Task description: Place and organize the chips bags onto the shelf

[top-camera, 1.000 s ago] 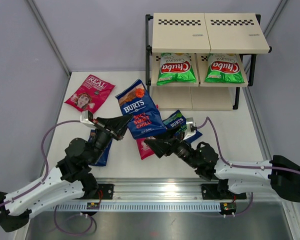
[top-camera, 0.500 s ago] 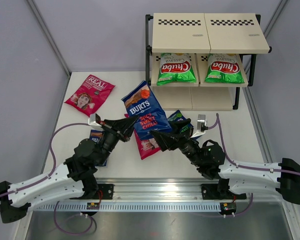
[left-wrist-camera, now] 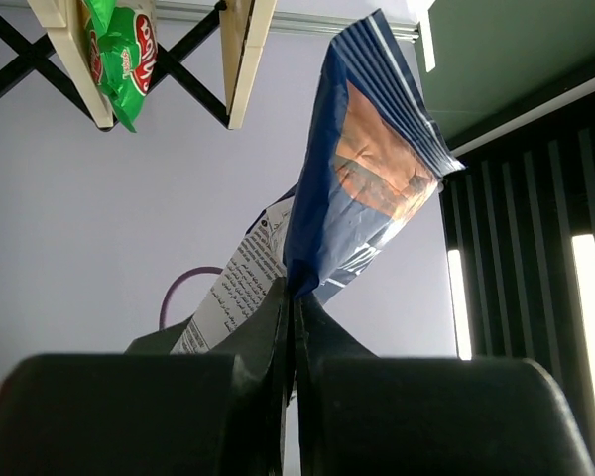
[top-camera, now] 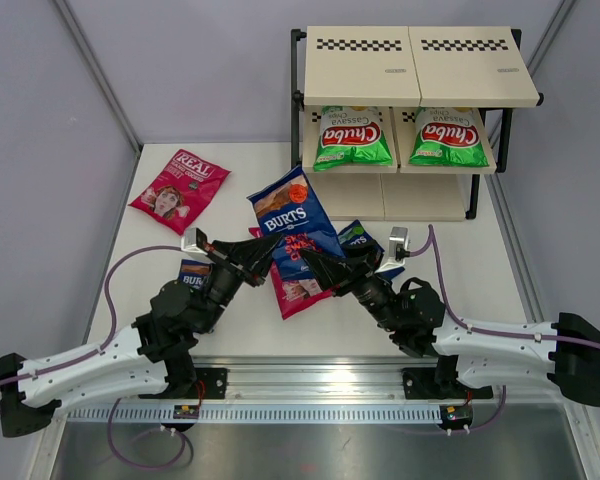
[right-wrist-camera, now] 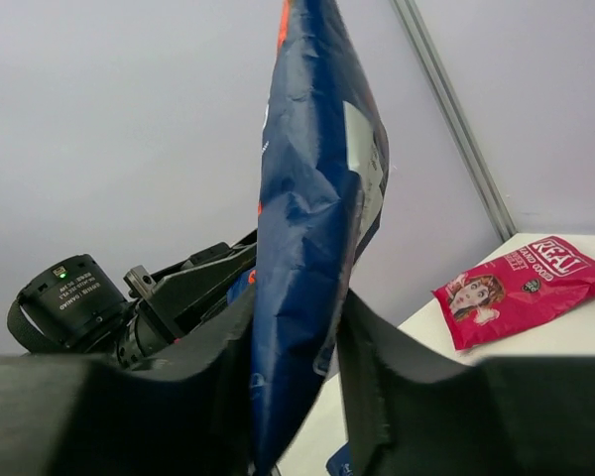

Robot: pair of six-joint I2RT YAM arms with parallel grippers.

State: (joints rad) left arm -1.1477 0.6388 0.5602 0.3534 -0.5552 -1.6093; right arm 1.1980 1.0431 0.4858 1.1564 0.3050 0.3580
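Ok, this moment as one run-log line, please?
left end effector: shut on BURTS bag | right end effector: around same bag, grip unclear

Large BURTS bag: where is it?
Top view, centre: BURTS bag held aloft, left gripper shut on its left edge, right gripper flanking it, pink bag beneath.

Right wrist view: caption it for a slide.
The right claw flanks an upright blue BURTS bag; pink REAL bag on the table.

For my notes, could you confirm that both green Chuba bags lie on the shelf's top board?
Not quite: the top external view shows the left Chuba bag and the right Chuba bag on the middle board of the shelf, beneath its top board.
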